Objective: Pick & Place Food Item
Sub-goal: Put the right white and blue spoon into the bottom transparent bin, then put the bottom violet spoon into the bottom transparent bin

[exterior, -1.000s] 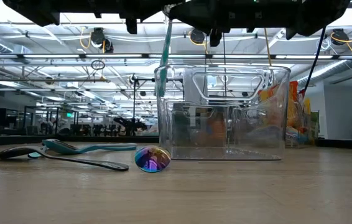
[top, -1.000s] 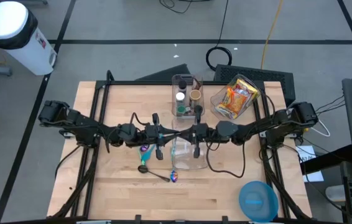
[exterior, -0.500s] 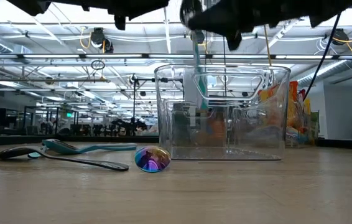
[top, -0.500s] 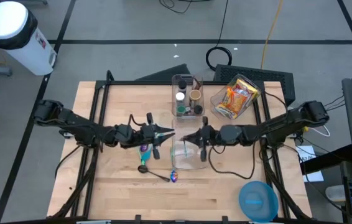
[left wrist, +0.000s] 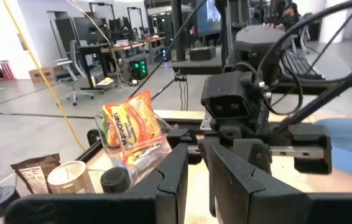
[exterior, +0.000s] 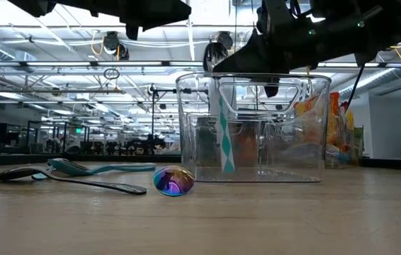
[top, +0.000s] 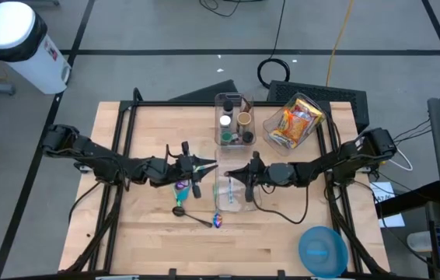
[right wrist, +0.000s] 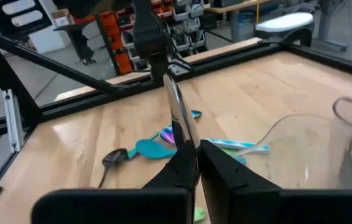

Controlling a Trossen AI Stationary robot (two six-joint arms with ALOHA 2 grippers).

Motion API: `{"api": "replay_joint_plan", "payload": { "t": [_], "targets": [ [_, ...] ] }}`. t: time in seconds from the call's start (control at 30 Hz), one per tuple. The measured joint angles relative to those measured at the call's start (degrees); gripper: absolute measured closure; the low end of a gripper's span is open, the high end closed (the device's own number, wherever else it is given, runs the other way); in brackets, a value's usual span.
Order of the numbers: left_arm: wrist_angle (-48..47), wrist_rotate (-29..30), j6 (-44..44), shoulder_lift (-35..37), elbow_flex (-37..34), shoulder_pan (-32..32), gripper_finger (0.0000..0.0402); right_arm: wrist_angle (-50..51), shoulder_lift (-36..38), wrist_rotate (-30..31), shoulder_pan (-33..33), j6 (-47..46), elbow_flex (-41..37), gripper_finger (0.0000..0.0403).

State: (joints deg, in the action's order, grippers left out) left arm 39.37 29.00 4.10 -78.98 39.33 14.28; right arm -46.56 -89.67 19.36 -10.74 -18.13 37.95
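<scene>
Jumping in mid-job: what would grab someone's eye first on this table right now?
The two dark arms meet nose to nose over the table's middle, the right gripper above a clear container with a teal utensil standing inside it. Beside it, under the left gripper, lie a teal spoon, a dark spoon and an iridescent spoon. At the far edge, a tilted clear bin holds a bright orange noodle packet.

Teal spoon (exterior: 98, 168), iridescent spoon (exterior: 173, 180), blue bowl (top: 323, 250).
</scene>
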Motion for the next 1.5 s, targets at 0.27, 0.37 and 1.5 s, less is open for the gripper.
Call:
{"api": "replay_joint_plan", "payload": {
  "t": [0.27,0.37,1.5],
  "targets": [
    [-2.42,0.04,-0.41,-0.02,0.0,0.0,0.0328,-0.65,-0.04,-3.18,-0.02,-7.09,-0.02,0.0395],
    [-2.47,0.05,-0.45,-0.02,0.0,0.0,0.0328,-0.77,-0.04,-4.6,-0.04,-10.59,-0.02,0.0388],
    [-29.26,-9.42,-10.63,-0.18,0.0,0.75,0.0167,-2.15,0.42,-4.64,-1.75,2.84,0.02,0.0198]
  ]
}}
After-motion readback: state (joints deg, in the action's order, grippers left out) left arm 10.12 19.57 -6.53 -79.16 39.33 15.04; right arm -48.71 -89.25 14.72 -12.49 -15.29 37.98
